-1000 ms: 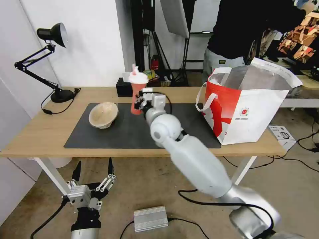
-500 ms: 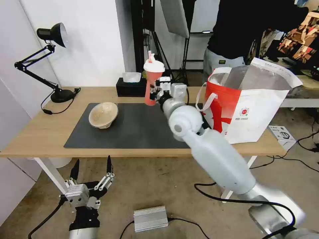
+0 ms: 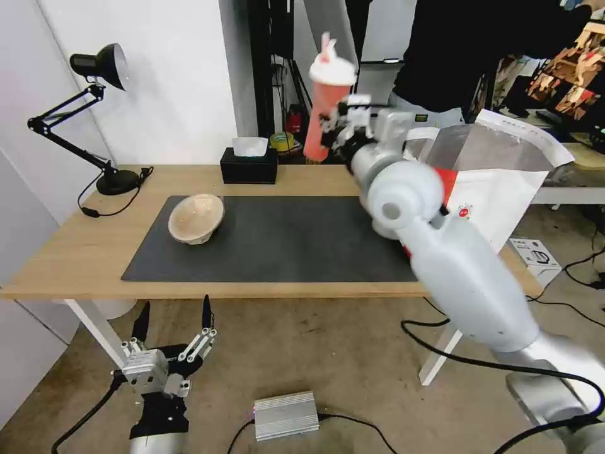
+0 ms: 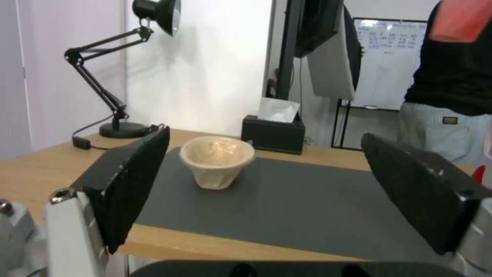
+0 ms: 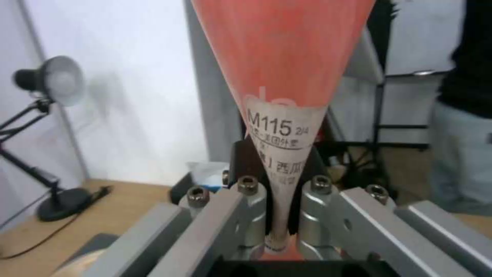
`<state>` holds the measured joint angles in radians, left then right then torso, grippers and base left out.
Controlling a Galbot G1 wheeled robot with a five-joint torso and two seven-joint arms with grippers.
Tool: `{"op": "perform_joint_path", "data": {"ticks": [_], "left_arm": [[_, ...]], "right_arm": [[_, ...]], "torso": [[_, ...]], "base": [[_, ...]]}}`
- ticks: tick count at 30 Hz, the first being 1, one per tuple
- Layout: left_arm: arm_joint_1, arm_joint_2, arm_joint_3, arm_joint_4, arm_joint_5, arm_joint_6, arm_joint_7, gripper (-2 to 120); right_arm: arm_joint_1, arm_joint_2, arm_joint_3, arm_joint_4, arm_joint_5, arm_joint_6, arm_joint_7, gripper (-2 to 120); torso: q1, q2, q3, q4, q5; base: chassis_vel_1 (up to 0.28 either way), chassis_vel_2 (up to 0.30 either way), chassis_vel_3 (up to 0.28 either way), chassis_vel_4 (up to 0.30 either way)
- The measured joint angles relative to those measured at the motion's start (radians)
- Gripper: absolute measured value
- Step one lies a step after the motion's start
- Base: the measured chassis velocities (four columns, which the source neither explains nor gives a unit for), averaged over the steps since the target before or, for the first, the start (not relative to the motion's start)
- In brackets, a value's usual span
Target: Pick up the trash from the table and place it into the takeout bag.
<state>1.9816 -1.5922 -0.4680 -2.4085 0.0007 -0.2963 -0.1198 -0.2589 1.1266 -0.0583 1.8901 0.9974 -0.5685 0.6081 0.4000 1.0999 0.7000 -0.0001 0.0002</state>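
The right gripper (image 3: 333, 129) is clamped on the red drink cup (image 3: 322, 107), holding it in the air above the table's (image 3: 75, 252) far edge, just beside the takeout bag (image 3: 504, 183) and above its rim. The cup's white lid (image 3: 332, 70) and pink straw (image 3: 326, 47) tilt slightly. A printed label (image 5: 279, 138) shows between the fingers (image 5: 246, 200). The tan pulp bowl (image 3: 196, 218) sits on the dark mat (image 3: 283, 246), well apart. The left gripper (image 3: 173, 321) is held level in front of the table's front edge — fingers spread, holding nothing. A black tissue box (image 3: 249, 165) stands behind the mat.
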Motion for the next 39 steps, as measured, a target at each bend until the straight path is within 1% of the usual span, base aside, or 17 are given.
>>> {"op": "perform_joint_path", "data": {"ticks": [4,11,14,15,24,39], "left_arm": [[-0.001,0.000,0.000,0.000,0.000,0.000,0.000,100],[-0.009,0.000,0.002,0.011,0.000,0.000,0.001,100],[-0.013,0.000,0.006,0.018,0.000,0.001,0.001,100],[-0.013,0.000,0.006,0.018,0.000,0.001,0.001,100],[-0.024,0.000,0.011,0.028,-0.006,0.001,0.001,100],[-0.034,0.000,0.023,0.037,-0.006,-0.003,0.001,100]], "right_arm": [[-0.002,-0.030,0.020,0.016,0.005,-0.015,0.021,3],[-0.029,-0.056,0.072,0.027,0.012,-0.026,0.039,3],[-0.047,-0.086,0.109,0.036,0.014,-0.038,0.049,3],[-0.047,-0.086,0.109,0.036,0.014,-0.038,0.049,3],[-0.096,-0.167,0.176,0.047,0.015,-0.048,0.049,3],[-0.075,-0.250,0.239,0.014,0.059,-0.037,0.044,3]], "torso": [[0.000,0.000,0.000,0.0000,0.0000],[0.000,0.000,0.000,0.0001,0.0000],[0.000,0.000,0.000,0.0001,-0.0001],[0.000,0.000,0.000,0.0001,-0.0001],[0.000,0.000,0.000,0.0001,0.0000],[0.000,0.000,0.000,0.0001,-0.0001]], "base": [[0.000,0.000,0.000,0.000],[0.000,0.000,0.000,0.000],[0.000,0.000,0.000,0.000],[0.000,0.000,0.000,0.000],[0.000,0.000,0.000,0.000],[0.000,0.000,0.000,0.000]]}}
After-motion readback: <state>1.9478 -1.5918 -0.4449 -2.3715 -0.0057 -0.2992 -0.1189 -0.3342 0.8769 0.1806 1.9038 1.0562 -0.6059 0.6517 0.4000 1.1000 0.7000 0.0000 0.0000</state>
